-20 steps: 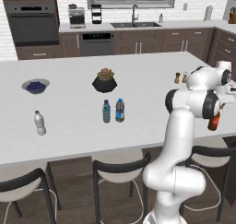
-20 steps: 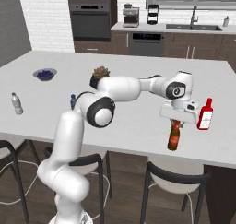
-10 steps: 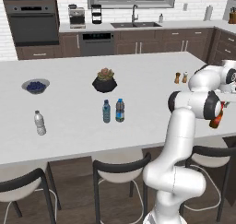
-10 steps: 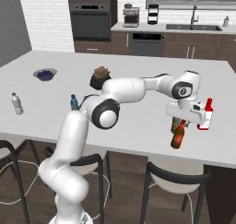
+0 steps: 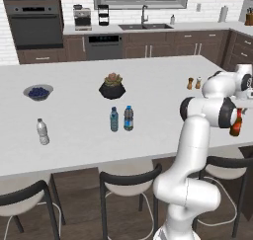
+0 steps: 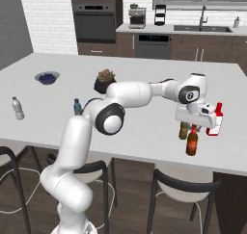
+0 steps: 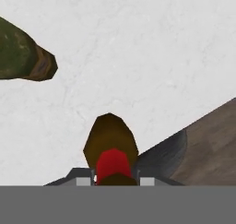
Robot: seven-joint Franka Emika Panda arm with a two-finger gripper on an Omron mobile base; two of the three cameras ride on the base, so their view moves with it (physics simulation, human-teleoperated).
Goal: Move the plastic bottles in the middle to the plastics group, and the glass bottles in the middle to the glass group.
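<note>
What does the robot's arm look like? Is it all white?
Mostly white. The arm is made of smooth, rounded, glossy white segments joined by dark grey, round joints, like the big one at its elbow. The hand at its end is a boxy white block, and the gripper has two small dark fingers.

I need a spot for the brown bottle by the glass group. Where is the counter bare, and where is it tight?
Bare: the strip between the succulent and the gold-necked bottle. Tight: around the red bottle near the counter edge, where the end effector holds the brown bottle beside both.
</note>
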